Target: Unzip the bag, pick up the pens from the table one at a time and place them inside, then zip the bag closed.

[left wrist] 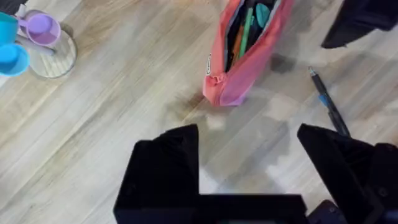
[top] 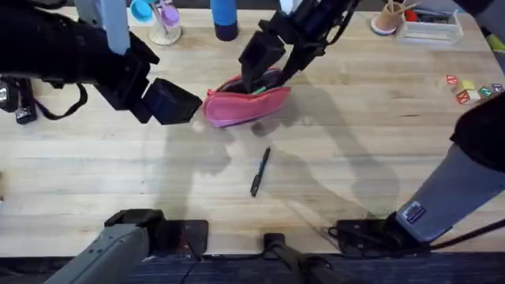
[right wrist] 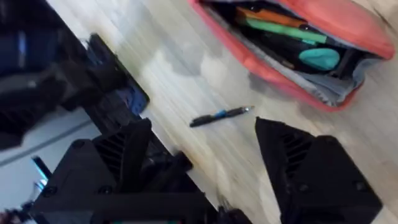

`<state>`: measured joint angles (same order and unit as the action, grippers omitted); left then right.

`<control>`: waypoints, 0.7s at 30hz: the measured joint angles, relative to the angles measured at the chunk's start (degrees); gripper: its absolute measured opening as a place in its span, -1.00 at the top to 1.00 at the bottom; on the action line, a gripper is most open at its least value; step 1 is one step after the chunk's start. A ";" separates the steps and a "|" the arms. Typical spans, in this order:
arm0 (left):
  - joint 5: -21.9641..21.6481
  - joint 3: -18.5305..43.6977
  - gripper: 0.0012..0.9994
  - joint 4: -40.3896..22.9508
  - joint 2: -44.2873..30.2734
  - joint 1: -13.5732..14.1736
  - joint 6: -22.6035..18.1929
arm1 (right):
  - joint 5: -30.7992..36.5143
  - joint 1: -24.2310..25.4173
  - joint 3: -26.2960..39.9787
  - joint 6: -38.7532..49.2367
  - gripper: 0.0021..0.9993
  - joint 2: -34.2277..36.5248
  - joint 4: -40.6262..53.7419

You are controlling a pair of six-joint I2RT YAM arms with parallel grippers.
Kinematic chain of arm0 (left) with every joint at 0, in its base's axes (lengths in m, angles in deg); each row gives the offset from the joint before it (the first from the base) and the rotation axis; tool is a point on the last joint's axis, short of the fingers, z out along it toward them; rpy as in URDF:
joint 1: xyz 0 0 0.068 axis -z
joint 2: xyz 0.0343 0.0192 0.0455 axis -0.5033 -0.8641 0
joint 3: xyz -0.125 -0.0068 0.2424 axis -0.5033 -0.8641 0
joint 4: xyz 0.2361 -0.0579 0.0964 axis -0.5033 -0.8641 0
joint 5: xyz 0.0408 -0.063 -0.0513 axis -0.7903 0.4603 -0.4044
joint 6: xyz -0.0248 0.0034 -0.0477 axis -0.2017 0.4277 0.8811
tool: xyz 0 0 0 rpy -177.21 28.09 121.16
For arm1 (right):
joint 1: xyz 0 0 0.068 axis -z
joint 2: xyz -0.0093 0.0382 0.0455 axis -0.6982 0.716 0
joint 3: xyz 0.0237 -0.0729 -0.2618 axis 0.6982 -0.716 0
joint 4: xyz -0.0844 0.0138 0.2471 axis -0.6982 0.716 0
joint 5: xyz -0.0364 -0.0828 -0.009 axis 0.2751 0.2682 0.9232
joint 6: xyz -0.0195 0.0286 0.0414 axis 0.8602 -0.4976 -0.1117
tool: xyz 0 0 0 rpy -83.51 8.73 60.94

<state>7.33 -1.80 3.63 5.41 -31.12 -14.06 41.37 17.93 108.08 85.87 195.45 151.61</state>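
Note:
The pink-red bag [top: 246,103] lies unzipped on the table [top: 355,158], just behind its centre. Its mouth gapes, and the green pen [right wrist: 283,29] rests inside beside an orange stick and a teal item. My right gripper [top: 268,77] hangs over the open mouth, fingers apart and holding nothing. My left gripper [top: 180,103] hovers just left of the bag's end [left wrist: 231,87], open and empty. The black-and-blue pen [top: 260,171] lies on the wood in front of the bag, also seen in the left wrist view [left wrist: 326,102] and the right wrist view [right wrist: 221,116].
A stand with purple and blue cups [top: 162,20] and a blue bottle [top: 225,20] sit along the back edge. A cup of sticks [top: 388,17] and a clear tray [top: 430,28] stand at back right. Small coloured blocks [top: 473,88] lie at far right.

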 joint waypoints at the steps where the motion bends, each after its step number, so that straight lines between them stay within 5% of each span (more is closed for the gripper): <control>1: 0.01 0.00 -0.99 0.00 0.02 0.00 0.00 | -0.07 0.00 0.00 -1.52 -1.00 0.00 -0.55; 12: 0.00 0.00 -0.99 -0.02 0.02 0.01 0.00 | 5.32 -5.70 -0.02 -8.87 -1.00 -0.97 1.96; 21: 0.00 0.00 -0.99 -0.11 0.02 0.00 0.00 | 10.73 -8.90 -1.88 -9.25 -0.99 -8.86 2.47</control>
<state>7.33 -1.80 3.52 5.43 -31.13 -14.06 52.10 9.03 106.19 76.62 186.60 154.08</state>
